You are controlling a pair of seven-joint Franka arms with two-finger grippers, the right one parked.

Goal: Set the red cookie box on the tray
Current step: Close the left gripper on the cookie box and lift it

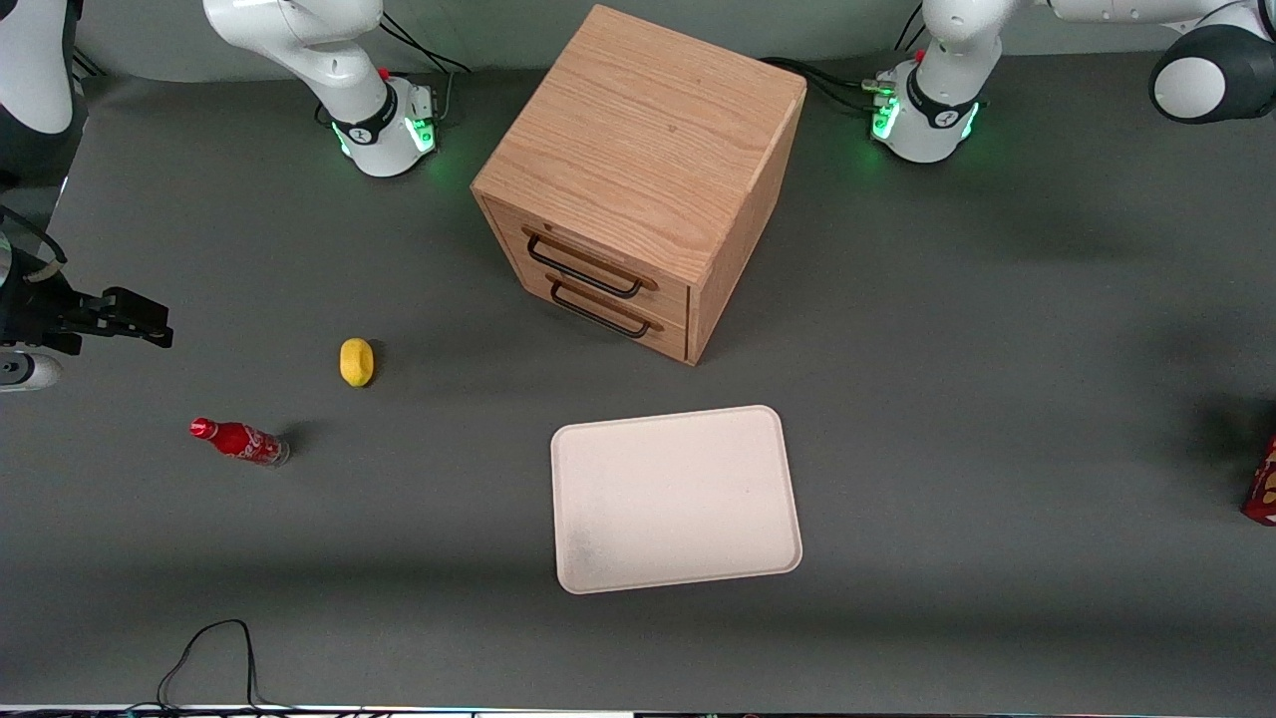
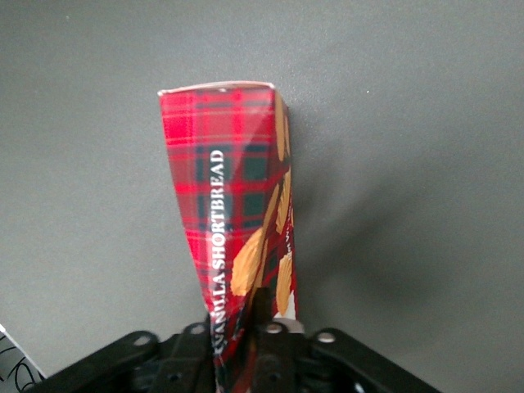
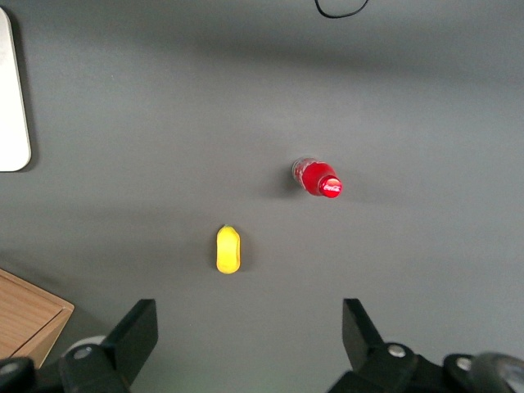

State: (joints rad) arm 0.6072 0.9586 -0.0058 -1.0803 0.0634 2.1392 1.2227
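Note:
The red cookie box (image 2: pixel 233 205), tartan with cookie pictures and the word "SHORTBREAD", fills the left wrist view. My left gripper (image 2: pixel 246 323) is shut on one end of it, and the rest of the box reaches out over bare grey table. In the front view only a sliver of the box (image 1: pixel 1262 484) shows at the picture's edge, toward the working arm's end of the table; the gripper itself is out of that view. The cream-white tray (image 1: pixel 678 499) lies flat in front of the cabinet, nearer the front camera, with nothing on it.
A wooden two-drawer cabinet (image 1: pixel 638 170) stands mid-table. A yellow lemon-like thing (image 1: pixel 356 361) and a small red cola bottle (image 1: pixel 239 441) sit toward the parked arm's end. A black cable (image 1: pixel 209 653) loops at the table's near edge.

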